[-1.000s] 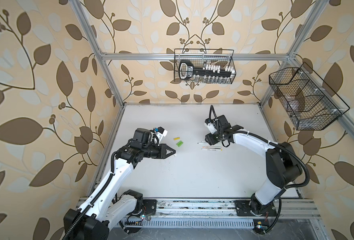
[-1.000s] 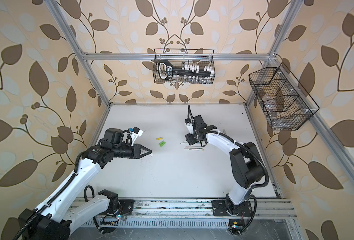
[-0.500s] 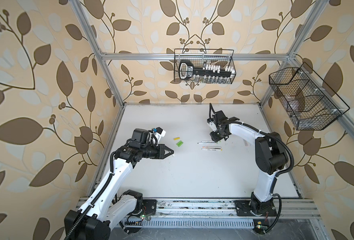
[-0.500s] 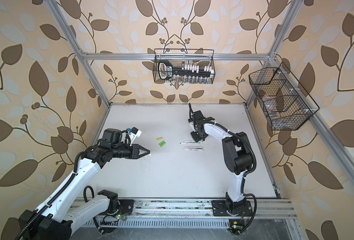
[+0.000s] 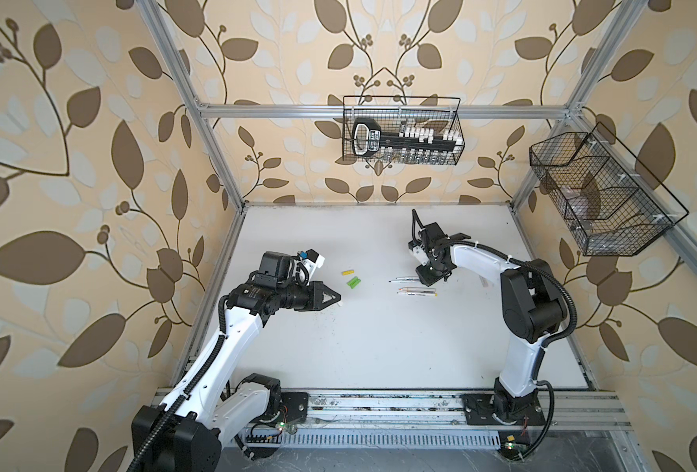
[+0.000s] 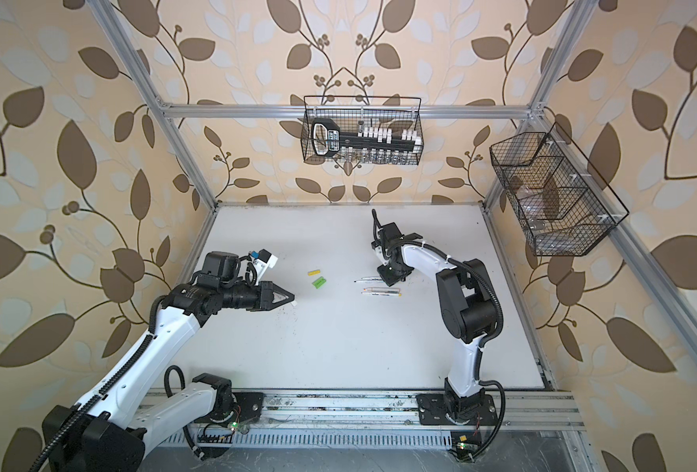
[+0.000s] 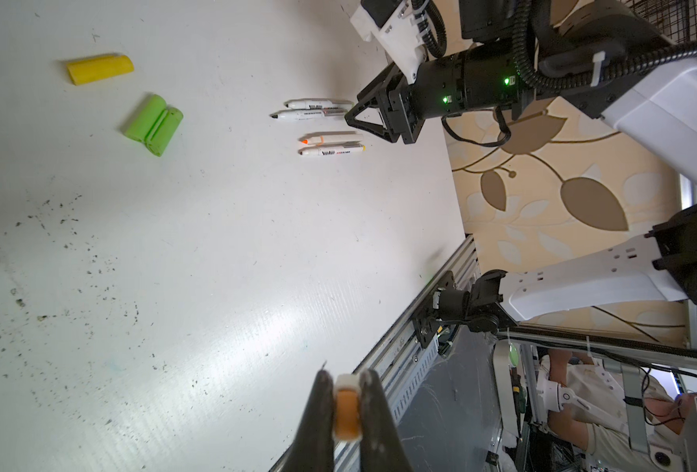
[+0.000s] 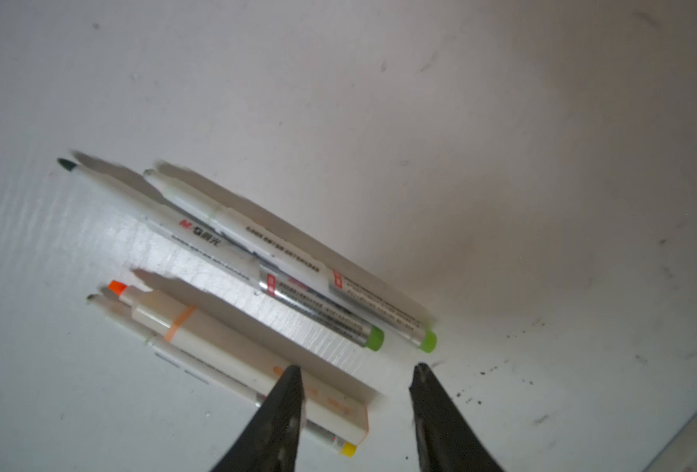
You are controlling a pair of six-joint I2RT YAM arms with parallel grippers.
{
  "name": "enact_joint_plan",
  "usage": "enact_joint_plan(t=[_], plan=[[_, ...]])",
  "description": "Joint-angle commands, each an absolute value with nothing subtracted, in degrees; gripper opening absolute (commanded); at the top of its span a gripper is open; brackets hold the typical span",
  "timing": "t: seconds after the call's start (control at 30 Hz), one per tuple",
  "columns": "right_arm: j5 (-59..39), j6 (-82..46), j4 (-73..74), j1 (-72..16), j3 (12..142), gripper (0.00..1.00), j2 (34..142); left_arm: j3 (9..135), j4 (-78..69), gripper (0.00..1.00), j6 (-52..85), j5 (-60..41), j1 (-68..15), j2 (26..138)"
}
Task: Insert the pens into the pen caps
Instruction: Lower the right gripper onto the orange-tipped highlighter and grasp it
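My left gripper (image 7: pixel 346 402) is shut on a pale pen cap (image 7: pixel 346 412) with an orange inside, held above the table's left half; in a top view the left gripper (image 5: pixel 337 299) points right. A yellow cap (image 5: pixel 348 272) and two green caps (image 5: pixel 354 282) side by side lie near the middle. Several pens lie to their right: two green-tailed pens (image 8: pixel 297 294), an orange-tipped pen (image 8: pixel 236 351) and a yellow-tailed pen (image 8: pixel 348 449) under it. My right gripper (image 8: pixel 357 380) is open low over the pens' tail ends, one finger (image 8: pixel 285 404) across the orange-tipped pen.
A wire basket (image 5: pixel 402 130) with a black tool hangs on the back wall, and another wire basket (image 5: pixel 600 196) on the right wall. An aluminium rail (image 5: pixel 379 402) runs along the table's front edge. Dark specks dot the table near my left gripper.
The right arm has drawn its elbow in and stands more upright, its gripper staying at the pens' tail ends with narrower jaws. The left arm has held still with the cap.
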State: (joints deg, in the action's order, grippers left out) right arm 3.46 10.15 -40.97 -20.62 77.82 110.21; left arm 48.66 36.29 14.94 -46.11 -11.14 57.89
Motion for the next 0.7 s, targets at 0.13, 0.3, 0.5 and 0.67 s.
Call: enact_joint_plan(t=[0.13, 0.3, 0.5, 0.67], plan=[[0.63, 12.9, -41.42, -22.96, 74.69, 0.4, 106.79, 51.04, 35.86, 0.0, 14.23, -48.86, -10.11, 58.49], [0.55, 12.96, -41.13, -24.16, 73.83, 0.39, 106.28, 50.94, 35.64, 0.0, 14.49, -49.39, -9.93, 58.89], [1.45, 12.84, -40.74, -24.3, 73.52, 0.38, 107.23, 50.8, 35.67, 0.0, 14.56, -49.4, -9.84, 58.63], [1.19, 12.74, -40.26, -23.93, 74.05, 0.35, 107.79, 50.6, 35.66, 0.0, 14.76, -49.13, -9.84, 58.27]])
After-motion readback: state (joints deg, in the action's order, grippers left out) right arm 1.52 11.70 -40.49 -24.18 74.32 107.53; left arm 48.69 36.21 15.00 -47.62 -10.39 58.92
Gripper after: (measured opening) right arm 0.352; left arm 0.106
